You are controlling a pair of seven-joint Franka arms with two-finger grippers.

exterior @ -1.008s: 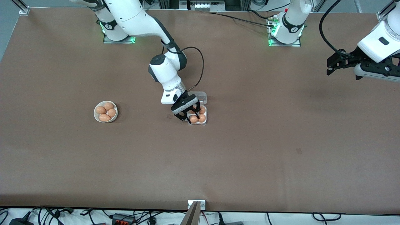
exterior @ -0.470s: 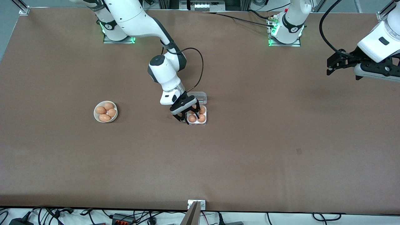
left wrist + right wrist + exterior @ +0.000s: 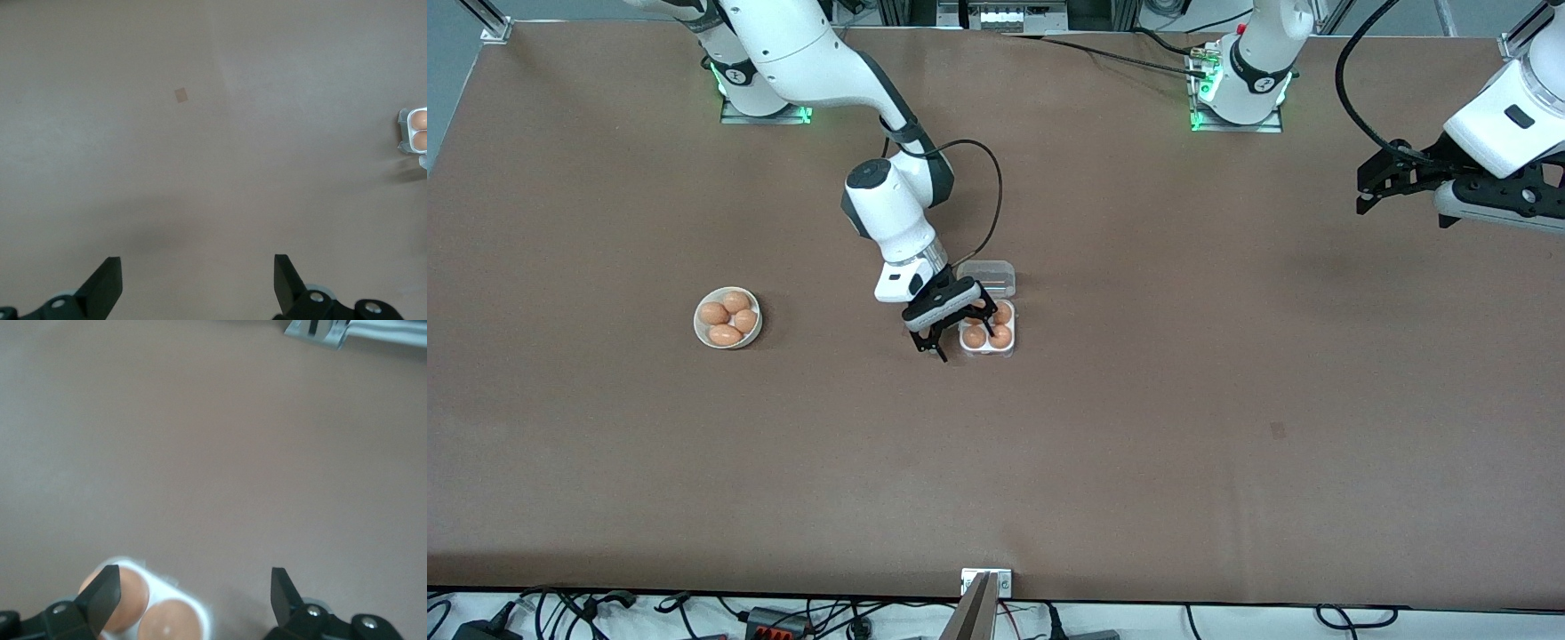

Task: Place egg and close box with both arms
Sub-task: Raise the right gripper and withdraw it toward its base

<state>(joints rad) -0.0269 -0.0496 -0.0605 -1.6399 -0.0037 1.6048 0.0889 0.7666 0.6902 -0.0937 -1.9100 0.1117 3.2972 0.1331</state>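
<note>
The box (image 3: 1007, 349) sits mid-table, its clear lid (image 3: 991, 275) lying open on the side farther from the front camera. Eggs fill its cells; the egg (image 3: 974, 337) sits in the near cell toward the right arm's end. My right gripper (image 3: 959, 332) is open and empty, low over the box's edge on that side. In the right wrist view (image 3: 193, 587) two eggs (image 3: 170, 623) and the tray's rim (image 3: 203, 613) show by one finger. My left gripper (image 3: 1368, 185) waits open, up over the left arm's end of the table; its wrist view (image 3: 197, 277) shows the box (image 3: 403, 130) at the picture's edge.
A round white bowl (image 3: 698, 329) with several more eggs stands toward the right arm's end of the table. A small brown patch (image 3: 1278, 430) marks the table nearer the front camera. A metal bracket (image 3: 986, 582) sits at the table's front edge.
My right gripper has drawn off the egg in the near cell and shifted toward the right arm's end, leaving the egg in the box. The left arm has not moved.
</note>
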